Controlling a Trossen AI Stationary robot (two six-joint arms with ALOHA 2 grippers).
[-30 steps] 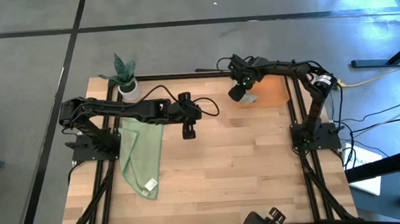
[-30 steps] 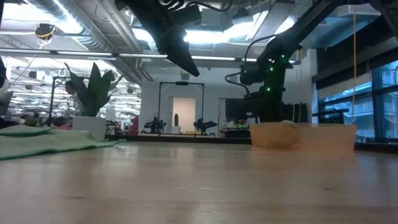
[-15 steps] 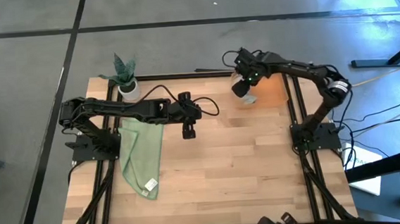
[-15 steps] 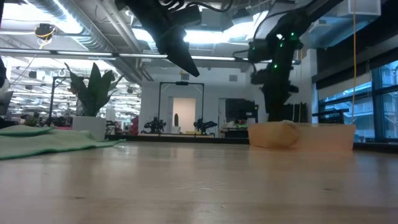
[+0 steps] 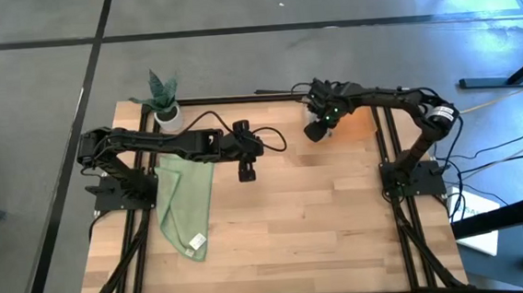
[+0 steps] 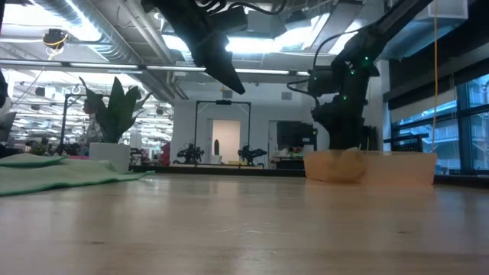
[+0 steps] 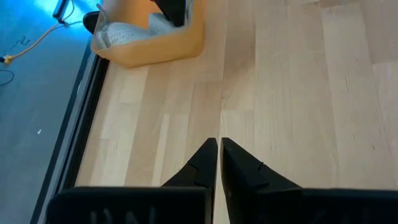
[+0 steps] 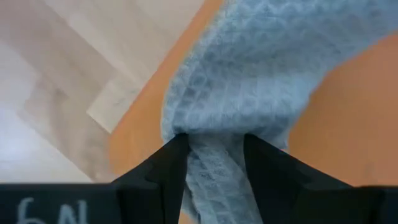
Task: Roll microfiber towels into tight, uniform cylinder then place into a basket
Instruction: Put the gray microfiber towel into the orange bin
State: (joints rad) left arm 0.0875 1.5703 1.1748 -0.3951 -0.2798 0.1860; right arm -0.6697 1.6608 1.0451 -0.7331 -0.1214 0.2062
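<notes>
Grey towel (image 8: 261,81), rolled, in orange basket (image 5: 359,121), right hand (image 8: 214,155) pinching it

Bare table (image 5: 322,225) centre and right gives free passage; green towel (image 5: 184,205) lies along its left, pot (image 5: 167,114) and basket (image 5: 359,119) at far corners.

There are no words or numbers clear enough to read on anything in these pictures, except white characters like '6N' on the right gripper.
</notes>
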